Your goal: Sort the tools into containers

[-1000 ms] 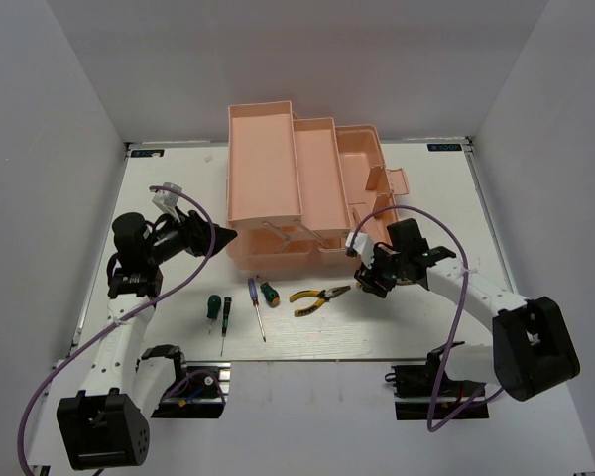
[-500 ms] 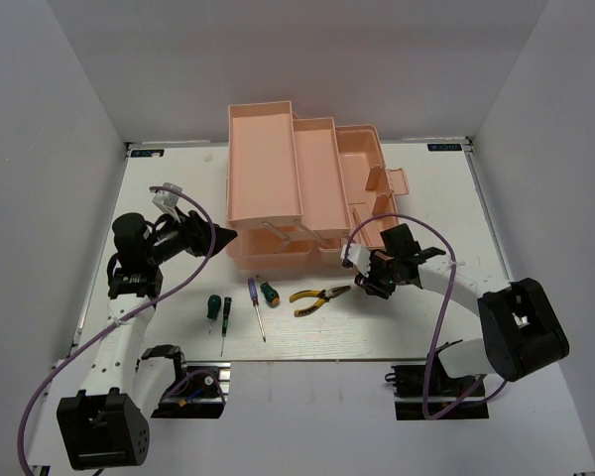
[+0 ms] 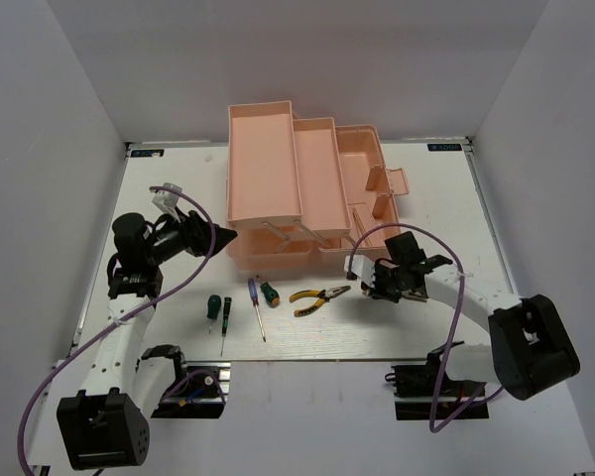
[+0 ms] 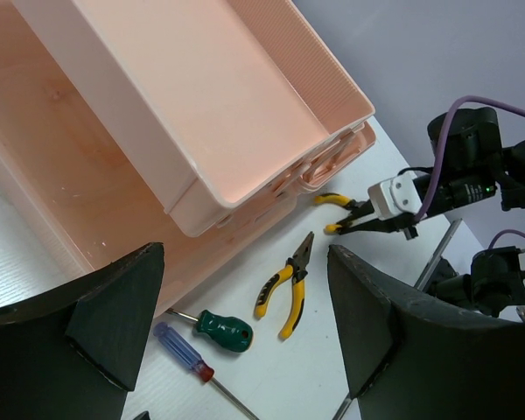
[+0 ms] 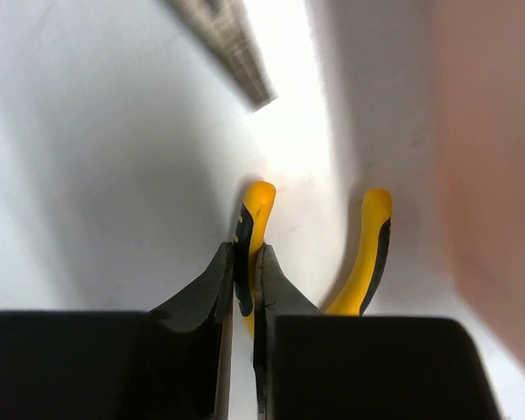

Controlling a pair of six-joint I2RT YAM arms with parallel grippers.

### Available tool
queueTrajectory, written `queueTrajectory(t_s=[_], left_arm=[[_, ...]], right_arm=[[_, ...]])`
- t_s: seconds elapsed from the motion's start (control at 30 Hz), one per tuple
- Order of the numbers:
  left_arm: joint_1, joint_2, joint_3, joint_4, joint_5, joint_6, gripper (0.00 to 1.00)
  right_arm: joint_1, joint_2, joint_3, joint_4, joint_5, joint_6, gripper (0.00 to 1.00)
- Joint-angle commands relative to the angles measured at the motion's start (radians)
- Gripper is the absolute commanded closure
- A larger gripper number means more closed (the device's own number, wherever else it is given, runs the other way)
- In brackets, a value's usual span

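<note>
Table (image 3: 178, 188): toolbox (image 3: 263, 164) open, trays fanned out, far centre. L pincer (image 3: 221, 236) apart, hovering at box's L side. R pincer (image 5: 243, 255) clamped on one handle of pliers (image 5: 259, 199), by box front-R. Spare pliers (image 3: 317, 296), green driver (image 3: 269, 292), blue driver (image 3: 252, 288) lie on table before box.

— We saw a peach-pink toolbox (image 3: 263, 164) and a white table (image 3: 436, 188).
— We did. The pliers (image 5: 370, 236) were yellow with black insets. We also noted a green screwdriver (image 4: 227, 330) and a blue screwdriver (image 4: 179, 346) with a red collar.
— And we saw a purple cable (image 4: 490, 100).
</note>
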State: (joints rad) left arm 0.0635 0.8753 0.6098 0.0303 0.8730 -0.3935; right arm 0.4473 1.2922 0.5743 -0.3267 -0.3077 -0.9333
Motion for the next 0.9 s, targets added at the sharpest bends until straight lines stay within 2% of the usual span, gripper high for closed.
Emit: queueTrajectory(t_s=[0.0, 0.03, 0.07, 0.3, 0.5, 0.7, 0.87], left_arm=[[0.006, -0.01, -0.012, 0.017, 0.02, 0.001, 0.15], [0.006, -0.01, -0.012, 0.017, 0.03, -0.008, 0.15], [0.006, -0.01, -0.012, 0.026, 0.031, -0.008, 0.15], [-0.004, -0.019, -0.031, 0.138, 0.115, -0.054, 0.2], [-0.013, -0.029, -0.031, 0.163, 0.136, -0.073, 0.3], [-0.033, -0.019, -0.031, 0.163, 0.136, -0.073, 0.46], [-0.053, -0.01, -0.031, 0.163, 0.136, -0.064, 0.61]], right_arm=[[-0.001, -0.085, 0.008, -0.175, -0.048, -0.045, 1.0], [-0.001, -0.096, 0.018, -0.202, -0.106, -0.053, 1.0], [-0.002, -0.106, 0.035, -0.288, -0.122, -0.073, 1.0], [-0.004, -0.171, 0.191, -0.569, -0.277, -0.177, 1.0], [-0.001, -0.183, 0.326, -0.715, -0.327, -0.266, 1.0], [-0.004, -0.206, 0.487, -0.72, -0.298, -0.199, 1.0], [-0.004, -0.183, 0.585, -0.605, -0.196, -0.056, 1.0]])
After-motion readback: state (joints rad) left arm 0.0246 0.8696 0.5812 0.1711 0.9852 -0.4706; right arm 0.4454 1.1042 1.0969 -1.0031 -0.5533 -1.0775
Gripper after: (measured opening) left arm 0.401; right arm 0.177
